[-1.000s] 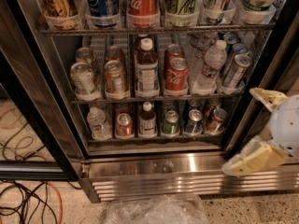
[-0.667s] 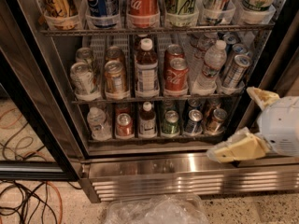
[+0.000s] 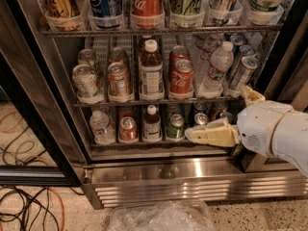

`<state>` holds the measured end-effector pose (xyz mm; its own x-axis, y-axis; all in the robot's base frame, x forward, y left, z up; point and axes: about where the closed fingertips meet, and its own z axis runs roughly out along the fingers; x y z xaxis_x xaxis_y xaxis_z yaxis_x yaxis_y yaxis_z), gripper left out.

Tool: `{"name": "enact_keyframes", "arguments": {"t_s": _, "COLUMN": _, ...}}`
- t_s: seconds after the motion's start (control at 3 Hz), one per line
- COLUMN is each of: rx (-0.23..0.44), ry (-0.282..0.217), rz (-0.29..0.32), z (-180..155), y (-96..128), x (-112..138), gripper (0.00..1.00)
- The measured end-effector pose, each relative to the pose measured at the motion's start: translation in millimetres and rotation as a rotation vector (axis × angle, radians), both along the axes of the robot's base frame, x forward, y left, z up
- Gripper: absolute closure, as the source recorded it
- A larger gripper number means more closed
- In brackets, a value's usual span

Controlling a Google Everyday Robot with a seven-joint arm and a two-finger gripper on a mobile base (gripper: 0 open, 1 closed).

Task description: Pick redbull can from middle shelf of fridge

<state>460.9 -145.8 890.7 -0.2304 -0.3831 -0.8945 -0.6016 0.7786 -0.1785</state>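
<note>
Pincer point(image 3: 217, 112), released and empty, low right before the fridge point(image 3: 192, 189). One finger point(image 3: 211, 134) lies level across the bottom rack's front. The other rises beside the dark right frame, its tip just above the middle shelf point(image 3: 125, 101) edge. The redbull can point(image 3: 242, 72), slim and silver-and-blue, stands in the rightmost lane, beside a water bottle point(image 3: 216, 67).

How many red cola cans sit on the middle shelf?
2, one lane: front cola can, second cola can behind it; more may be hidden. The pincer is lower right.
</note>
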Motion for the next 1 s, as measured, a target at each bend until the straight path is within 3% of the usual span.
{"name": "enact_keyframes", "arguments": {"t_s": 0.67, "rx": 0.075, "ry": -0.024, "rz": -0.04, "z": 5.6, "y": 10.5, "x": 11.1, "gripper": 0.0}}
{"name": "enact_keyframes", "arguments": {"t_s": 1.0, "rx": 0.153, "ry": -0.047, "rz": -0.145, "z": -15.8, "y": -9.8, "x": 29.6, "gripper": 0.0}}
